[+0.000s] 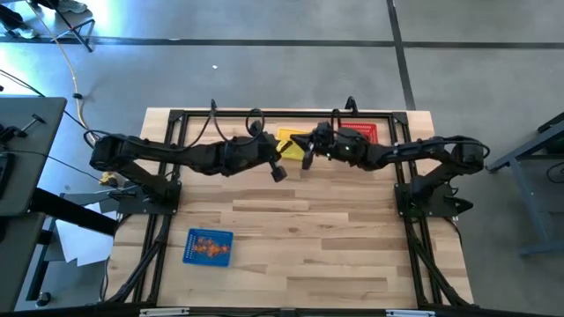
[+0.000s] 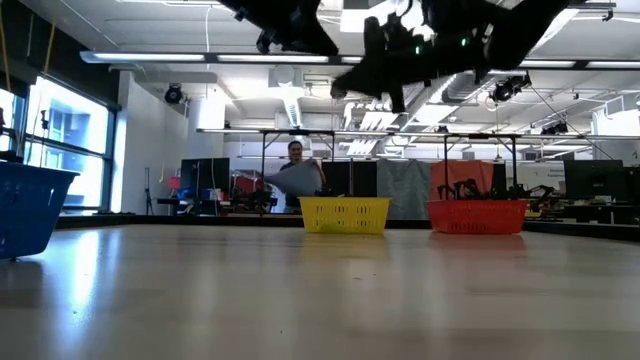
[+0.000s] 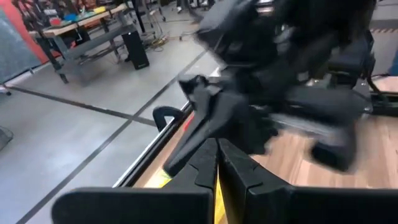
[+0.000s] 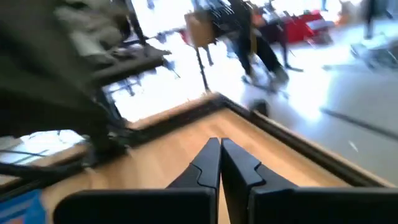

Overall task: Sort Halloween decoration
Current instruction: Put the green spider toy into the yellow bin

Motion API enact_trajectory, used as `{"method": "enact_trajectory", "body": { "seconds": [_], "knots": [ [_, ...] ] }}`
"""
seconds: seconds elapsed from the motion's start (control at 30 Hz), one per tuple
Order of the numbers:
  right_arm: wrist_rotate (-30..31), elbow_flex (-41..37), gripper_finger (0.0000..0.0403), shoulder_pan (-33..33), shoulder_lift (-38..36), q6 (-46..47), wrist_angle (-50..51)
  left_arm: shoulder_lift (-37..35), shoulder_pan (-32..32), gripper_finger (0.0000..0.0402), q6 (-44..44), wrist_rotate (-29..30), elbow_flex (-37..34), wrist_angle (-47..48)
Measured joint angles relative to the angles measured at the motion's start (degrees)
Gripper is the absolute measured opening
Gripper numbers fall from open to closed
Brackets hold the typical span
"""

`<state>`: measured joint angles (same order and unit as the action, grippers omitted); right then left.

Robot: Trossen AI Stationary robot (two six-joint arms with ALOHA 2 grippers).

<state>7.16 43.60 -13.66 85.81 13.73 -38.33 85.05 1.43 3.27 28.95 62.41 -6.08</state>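
Both arms are stretched toward the middle of the far side of the table [image 1: 308,220], held high above it. The left gripper [image 1: 278,171] is closed with nothing between its fingers, just beside the yellow basket [image 1: 289,145]. The right gripper [image 1: 307,158] is also pinched shut and empty, over the same basket's near edge. The red basket [image 1: 359,133] stands just beside the yellow one. The small orange decorations [image 1: 210,247] are seen in the blue basket [image 1: 208,246], well apart at the near left. A person [image 2: 294,165] is visible in the room beyond.
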Motion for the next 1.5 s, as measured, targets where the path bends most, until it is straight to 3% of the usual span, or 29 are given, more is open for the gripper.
{"method": "enact_trajectory", "body": {
  "seconds": [0.63, 1.03, 1.5],
  "knots": [
    [-0.1, 0.1, 0.0000, -9.9, -0.3, 4.2, 15.8, -0.7, -1.0, 0.0000, -0.1, 0.2, -0.1, 1.6],
    [-1.7, 0.2, 0.0000, -9.8, -0.3, 5.5, 22.2, -5.7, -5.9, 0.0001, -0.2, 6.8, -0.2, 4.1],
    [-6.9, 0.2, 0.0000, -10.8, 12.1, 7.4, 17.0, -7.6, -13.2, 0.0018, 1.6, 9.8, -0.2, 4.5]
  ]
}}
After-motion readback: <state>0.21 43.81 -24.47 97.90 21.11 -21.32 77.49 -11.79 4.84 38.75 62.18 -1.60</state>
